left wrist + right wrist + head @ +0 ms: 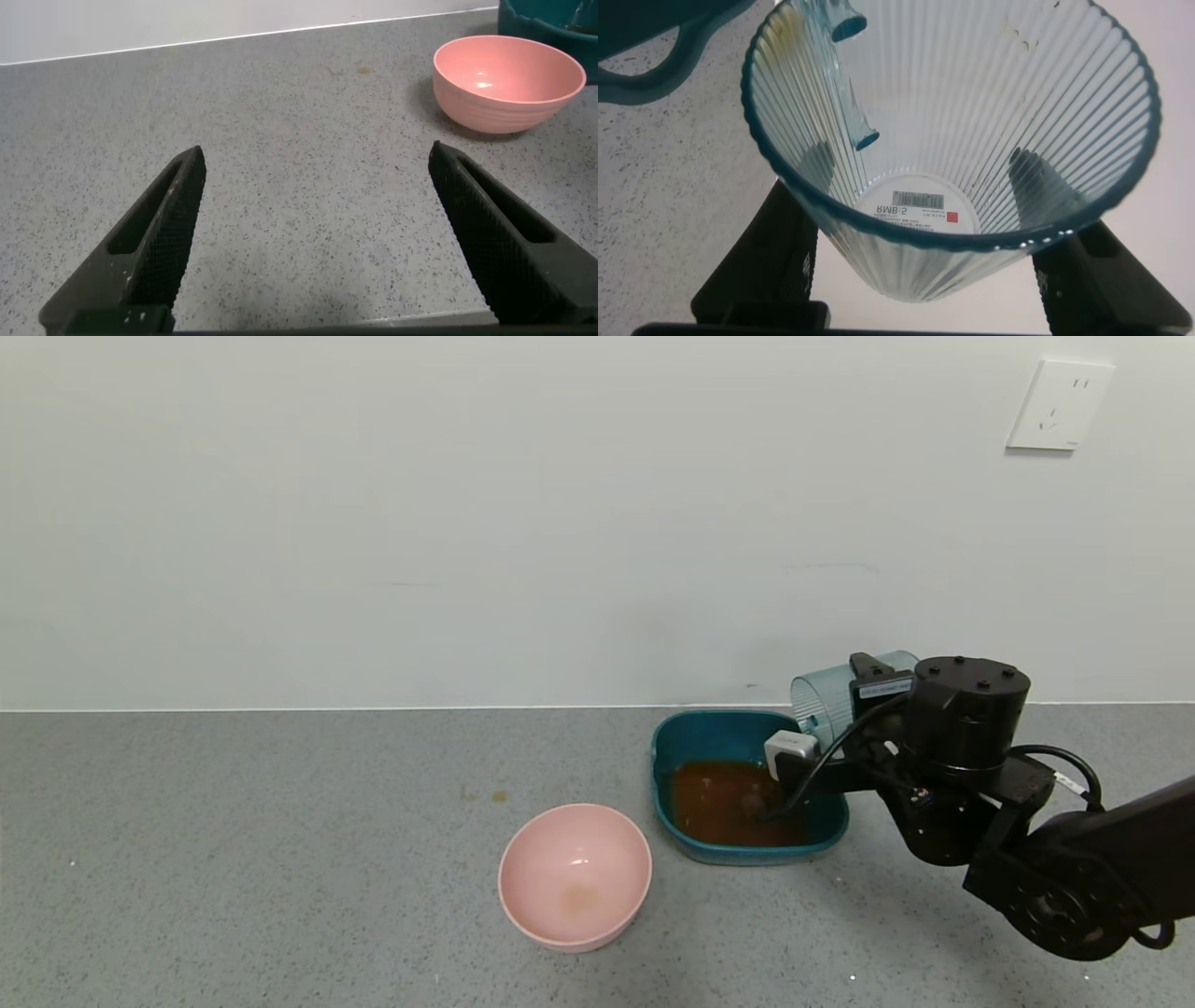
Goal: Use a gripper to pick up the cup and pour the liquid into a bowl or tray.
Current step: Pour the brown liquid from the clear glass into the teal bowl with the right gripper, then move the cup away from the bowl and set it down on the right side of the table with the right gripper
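Ribbed translucent cup (pixel 952 140) lies tipped in the right hand (pixel 854 723), clamped, above the rounded-square teal basin (pixel 691 733) near the counter's (pixel 280 859) far edge. Opaque reddish-brown liquid (pixel 724 803) pools inside the basin. Left hand (pixel 318 243) hangs spread wide over speckled counter.

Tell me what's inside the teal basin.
The basin holds reddish-brown liquid across its bottom. Its right part is hidden behind the right hand, which holds the tipped, empty cup.

Pink bowl (pixel 574 875) beside teal basin (pixel 686 733)
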